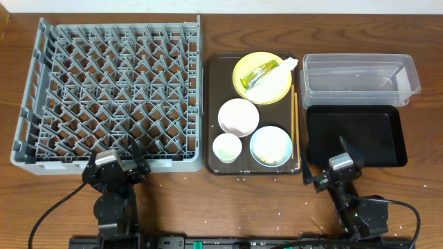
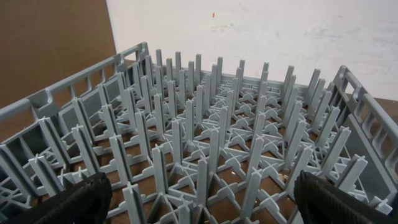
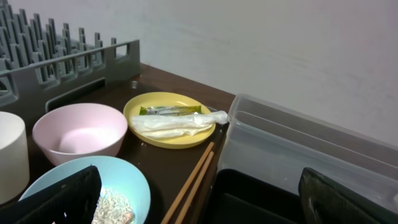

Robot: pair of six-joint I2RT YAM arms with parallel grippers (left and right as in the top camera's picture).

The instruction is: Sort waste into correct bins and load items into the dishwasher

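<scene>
The yellow plate (image 1: 261, 77) sits on the dark brown tray (image 1: 214, 117) and carries the yellow-green wrapper (image 1: 257, 74) and the white napkin (image 1: 285, 67). The white bowl (image 1: 238, 116), small white cup (image 1: 226, 147) and light blue dish (image 1: 271, 146) with rice scraps (image 1: 273, 153) stand in front of it. Chopsticks (image 1: 295, 128) lie along the tray's right edge. The clear tub (image 1: 360, 79) and black tray (image 1: 356, 135) are at the right. The grey dish rack (image 1: 111, 97) is at the left. My left gripper (image 1: 118, 168) is open at the rack's near edge. My right gripper (image 1: 336, 169) is open near the black tray's front left corner.
The right wrist view shows the plate (image 3: 169, 118), bowl (image 3: 79, 130), blue dish (image 3: 93, 186), chopsticks (image 3: 193, 180) and clear tub (image 3: 305, 143). The left wrist view shows only rack pegs (image 2: 211, 143). Small white crumbs dot the wooden table (image 1: 235, 207).
</scene>
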